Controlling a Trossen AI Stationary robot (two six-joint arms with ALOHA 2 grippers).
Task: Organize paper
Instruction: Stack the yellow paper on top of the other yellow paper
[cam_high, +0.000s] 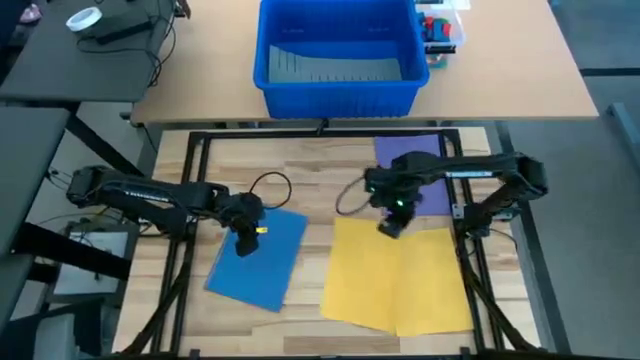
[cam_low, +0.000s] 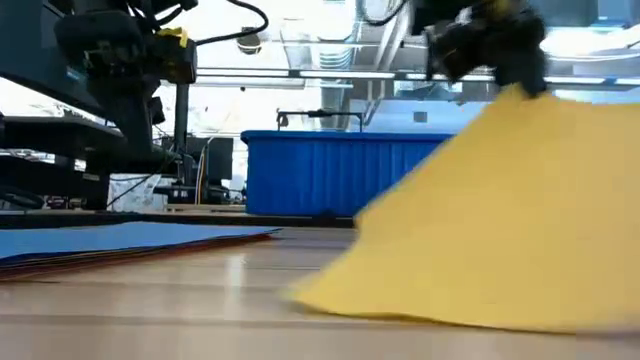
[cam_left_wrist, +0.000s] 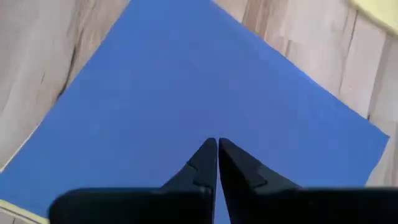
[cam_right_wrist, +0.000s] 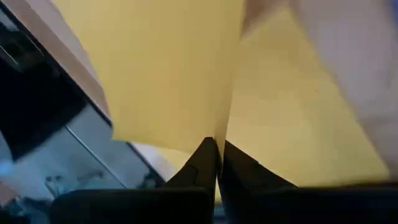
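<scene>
High: left gripper (cam_high: 246, 238) over the blue sheet (cam_high: 260, 258), table's left half. Right gripper (cam_high: 390, 222) at the yellow sheet's (cam_high: 398, 275) far edge; purple sheet (cam_high: 412, 172) behind it, before the bin (cam_high: 338, 62).

Low: yellow sheet (cam_low: 500, 230) lifted by one edge, tent-like.

Left wrist: fingers (cam_left_wrist: 202, 163) closed, holding nothing, above blue.

Right wrist: fingers (cam_right_wrist: 202, 160) pinch the yellow edge.

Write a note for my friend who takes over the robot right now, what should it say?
Right claw: shut on the yellow paper, lifting its far edge; the near edge rests on the table.
Left claw: shut, empty, above the blue paper.
Blue paper lies flat at the left, with a reddish sheet showing under it. Purple paper lies behind the yellow.
Done: the sheets at the left are stacked, blue on top.
Left: gather yellow, purple and blue into one pile.
</scene>
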